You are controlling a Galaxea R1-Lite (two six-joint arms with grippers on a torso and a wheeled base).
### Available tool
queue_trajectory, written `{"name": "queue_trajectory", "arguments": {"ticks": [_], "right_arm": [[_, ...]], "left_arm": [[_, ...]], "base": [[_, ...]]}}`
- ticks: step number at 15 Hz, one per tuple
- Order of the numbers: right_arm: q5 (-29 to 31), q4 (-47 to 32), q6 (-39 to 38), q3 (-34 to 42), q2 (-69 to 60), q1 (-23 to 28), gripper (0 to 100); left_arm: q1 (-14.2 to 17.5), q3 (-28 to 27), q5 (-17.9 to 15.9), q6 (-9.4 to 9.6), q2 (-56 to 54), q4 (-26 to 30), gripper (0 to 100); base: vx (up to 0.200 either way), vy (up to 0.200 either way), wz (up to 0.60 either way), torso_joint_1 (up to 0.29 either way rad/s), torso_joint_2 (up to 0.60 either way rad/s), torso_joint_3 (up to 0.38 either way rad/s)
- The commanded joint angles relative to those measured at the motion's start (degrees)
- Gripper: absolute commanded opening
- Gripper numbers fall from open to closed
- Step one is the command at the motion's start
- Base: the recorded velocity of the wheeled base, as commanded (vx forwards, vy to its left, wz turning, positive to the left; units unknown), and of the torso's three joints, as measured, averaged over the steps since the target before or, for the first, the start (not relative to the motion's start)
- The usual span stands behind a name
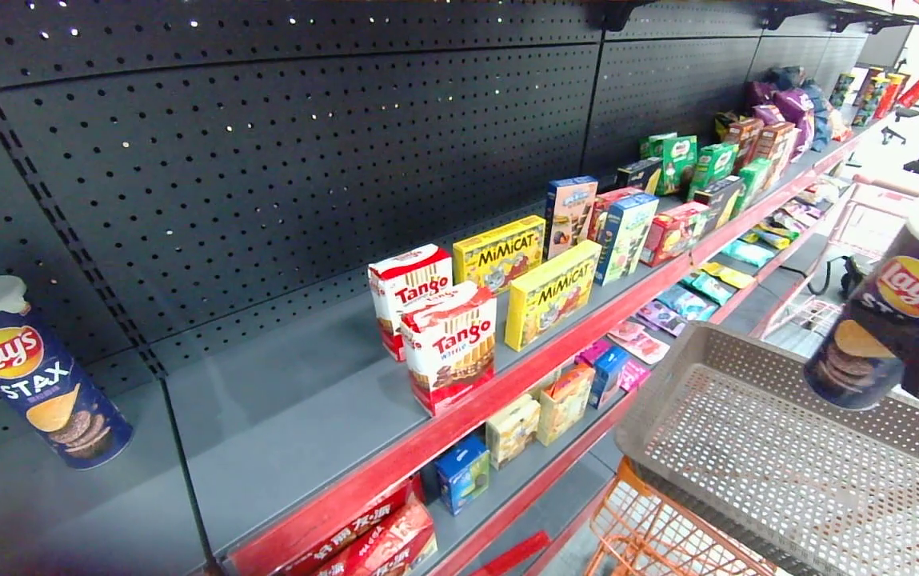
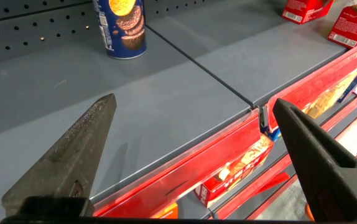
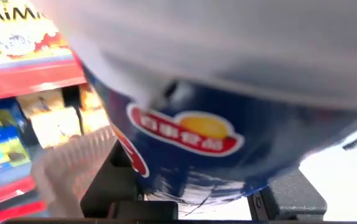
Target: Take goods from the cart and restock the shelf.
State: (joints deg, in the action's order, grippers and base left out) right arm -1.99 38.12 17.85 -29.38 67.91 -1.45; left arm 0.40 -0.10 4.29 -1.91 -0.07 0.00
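Standing chip can (image 1: 35,372) is upright on the shelf (image 1: 283,416), in the left bay near the pegboard back, so that piece looks done. Held chip can (image 1: 895,304) is pinched in the right end effector (image 3: 203,202), hanging above the cart's grey basket (image 1: 747,416) and well apart from the shelf — lifted, not yet placed. Left end effector (image 2: 194,106) hovers over the shelf's front edge, fingers spread, carrying nothing. The stretch of shelf between the standing chip can and the wafer boxes (image 1: 447,344) is the likely spot. What's left: carry across, set down upright, release. Whether more goods wait in the cart — cannot tell.
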Motion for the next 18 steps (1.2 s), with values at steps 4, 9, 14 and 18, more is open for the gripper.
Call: {"name": "queue_trajectory", "arguments": {"ticks": [4,9,14,18], "right_arm": [[4.62,-11.4,-0.53,6.97,-20.36,3.21,0],[0.76,-17.73,3.33,2.57,-24.14,6.72,0],[1.02,-17.82,5.36,3.89,-25.11,6.02,0],[0.93,-17.82,8.34,5.65,-28.19,6.11,0]], "left_arm": [[0.04,0.01,0.02,-0.02,0.07,0.0,100],[0.04,0.01,0.02,-0.02,0.07,0.0,100],[0.04,0.01,0.02,-0.02,0.07,0.0,100],[0.04,0.01,0.02,-0.02,0.07,0.0,100]], "base": [[0.0,0.0,0.0,0.0,0.0,0.0],[0.0,0.0,0.0,0.0,0.0,0.0],[0.0,0.0,0.0,0.0,0.0,0.0],[0.0,0.0,0.0,0.0,0.0,0.0]]}}
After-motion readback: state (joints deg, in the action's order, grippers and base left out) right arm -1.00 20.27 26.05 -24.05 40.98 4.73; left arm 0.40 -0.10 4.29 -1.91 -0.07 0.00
